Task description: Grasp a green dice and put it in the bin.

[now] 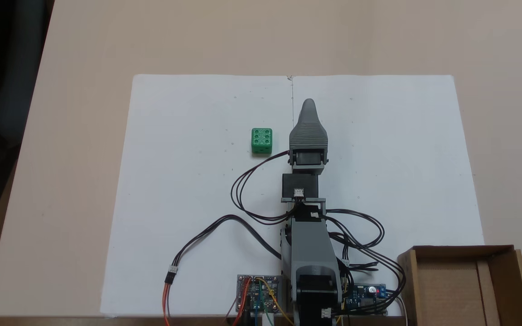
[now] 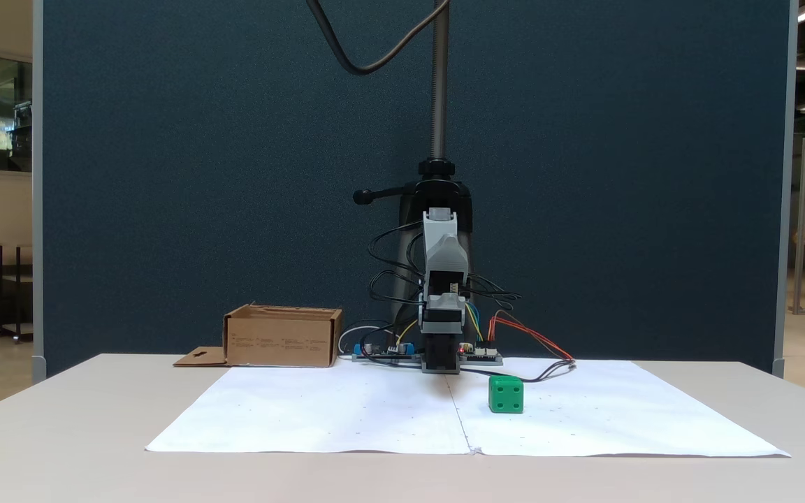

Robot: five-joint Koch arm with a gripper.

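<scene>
The green dice (image 1: 261, 141) (image 2: 506, 395) sits on the white paper (image 1: 188, 203) (image 2: 332, 412), free of the arm, with 6 pips facing up. In a fixed view from above it lies just left of the gripper (image 1: 308, 106), whose jaws stack one over the other (whether they are parted cannot be told). The bin (image 1: 465, 283) (image 2: 282, 337) stands well apart from the dice, beside the arm's base.

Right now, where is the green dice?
The green dice sits on the white paper, just left of the hand in a fixed view from above, far from the bin.
</scene>
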